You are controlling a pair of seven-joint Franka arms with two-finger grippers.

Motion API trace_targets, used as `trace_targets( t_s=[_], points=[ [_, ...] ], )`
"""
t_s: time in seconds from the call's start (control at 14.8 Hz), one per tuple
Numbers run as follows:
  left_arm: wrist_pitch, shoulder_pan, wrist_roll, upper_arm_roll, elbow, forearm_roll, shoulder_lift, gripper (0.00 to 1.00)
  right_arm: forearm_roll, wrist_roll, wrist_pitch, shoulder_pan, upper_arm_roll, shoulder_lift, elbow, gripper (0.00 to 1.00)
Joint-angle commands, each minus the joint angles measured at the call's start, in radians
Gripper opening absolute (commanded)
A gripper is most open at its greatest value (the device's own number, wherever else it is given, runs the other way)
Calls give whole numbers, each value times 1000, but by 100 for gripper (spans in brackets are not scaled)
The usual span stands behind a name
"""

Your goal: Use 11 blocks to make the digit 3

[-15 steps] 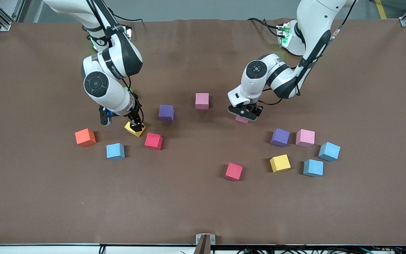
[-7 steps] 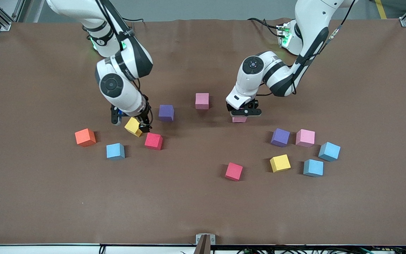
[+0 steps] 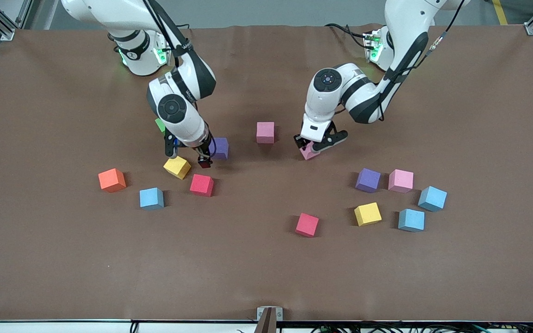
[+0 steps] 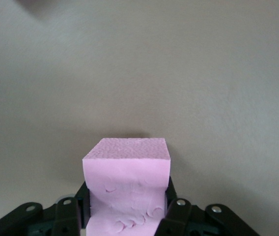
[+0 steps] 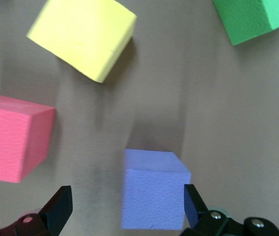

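Observation:
My left gripper (image 3: 311,148) is shut on a pink block (image 3: 308,152) (image 4: 127,167) low at mid-table; whether it rests on the mat I cannot tell. My right gripper (image 3: 187,156) (image 5: 126,196) hangs open over the mat. A purple block (image 3: 219,148) (image 5: 154,189) shows between its fingers, close to one finger (image 5: 191,196). The yellow block (image 3: 177,167) (image 5: 83,37) and a red block (image 3: 201,184) (image 5: 14,137) lie free beside it. Loose on the mat are also orange (image 3: 112,180), blue (image 3: 151,198) and pink (image 3: 265,132) blocks. No digit 3 shows.
A green cube (image 3: 159,124) (image 5: 257,17) peeks out by the right arm. Toward the left arm's end lie purple (image 3: 368,180), pink (image 3: 400,180), yellow (image 3: 367,213), red (image 3: 306,225) and two blue (image 3: 432,198) (image 3: 411,219) cubes. Bare brown mat (image 3: 266,277) fills the nearest third or so.
The left gripper has shut on the pink block, which now sits tilted. The right gripper has left the yellow block and moved toward the purple one, staying open.

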Motion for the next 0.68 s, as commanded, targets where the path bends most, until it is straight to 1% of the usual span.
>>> trace_targets(
  t_s=[0.0,0.14,0.41,0.47,0.61],
  points=[
    [-16,0,-235,-21,-7,-6,-19,52,18,35,44,32,-8,-27,-58,100],
    [-16,0,-428,-22,-7,-4,-18,52,18,62,76,52,-8,-27,-78,100],
    [-17,-15,-704,-22,10,-6,-12,52,16,69,85,51,-10,-26,-81,100],
    [-28,-23,-784,-22,18,-6,-3,52,18,69,102,51,-10,-24,-81,100],
    [-94,-52,-897,-22,65,-6,22,53,18,73,120,51,-10,-21,-81,100]
  ],
)
